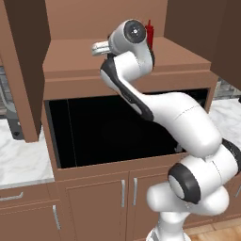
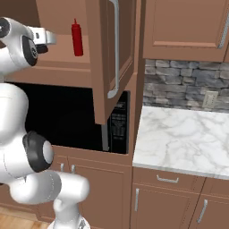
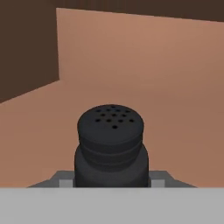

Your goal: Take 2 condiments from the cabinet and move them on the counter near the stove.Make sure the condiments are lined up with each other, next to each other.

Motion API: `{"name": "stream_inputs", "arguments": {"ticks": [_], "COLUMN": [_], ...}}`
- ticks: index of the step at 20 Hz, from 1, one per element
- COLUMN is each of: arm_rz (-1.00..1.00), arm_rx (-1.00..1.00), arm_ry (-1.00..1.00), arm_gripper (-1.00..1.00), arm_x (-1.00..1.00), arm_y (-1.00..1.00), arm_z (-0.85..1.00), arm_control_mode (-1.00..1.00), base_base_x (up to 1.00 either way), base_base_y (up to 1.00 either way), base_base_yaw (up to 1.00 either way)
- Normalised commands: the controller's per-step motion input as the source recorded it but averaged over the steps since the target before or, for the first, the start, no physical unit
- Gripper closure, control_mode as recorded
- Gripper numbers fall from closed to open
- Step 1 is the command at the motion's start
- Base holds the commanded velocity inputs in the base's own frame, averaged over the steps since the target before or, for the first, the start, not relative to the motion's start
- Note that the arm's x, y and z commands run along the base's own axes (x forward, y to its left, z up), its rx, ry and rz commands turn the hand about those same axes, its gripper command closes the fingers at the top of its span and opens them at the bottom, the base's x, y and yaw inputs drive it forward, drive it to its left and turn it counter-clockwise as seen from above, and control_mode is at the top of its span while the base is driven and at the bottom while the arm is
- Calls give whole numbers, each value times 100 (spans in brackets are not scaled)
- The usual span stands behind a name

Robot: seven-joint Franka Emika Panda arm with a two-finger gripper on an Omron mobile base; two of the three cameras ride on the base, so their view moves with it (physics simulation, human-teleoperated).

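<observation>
Gripper [image 3: 112, 183] clamped on black shaker [image 3: 111, 146] inside cabinet [image 1: 66, 56]; red bottle [image 2: 77, 37] upright just beside, open door [image 2: 112, 58] alongside.

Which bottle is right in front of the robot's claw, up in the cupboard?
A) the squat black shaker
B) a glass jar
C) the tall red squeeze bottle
A: the hand view shows the black shaker sitting between the claw tips, while the red bottle stands apart on the shelf.

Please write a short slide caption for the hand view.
Gripper shut on the black shaker on the cabinet shelf.
</observation>
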Motion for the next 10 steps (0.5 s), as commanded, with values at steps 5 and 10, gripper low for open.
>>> {"name": "stream_inputs", "arguments": {"ticks": [5,10], "arm_rz": [0,0], "arm_rx": [-3,0], "arm_ry": [-13,1], "arm_gripper": [100,100], "arm_x": [-100,-100], "arm_y": [-56,-49], "arm_z": [7,7], "arm_control_mode": [-100,-100], "base_base_x": [0,0], "base_base_y": [0,0], "base_base_yaw": [0,0]}}
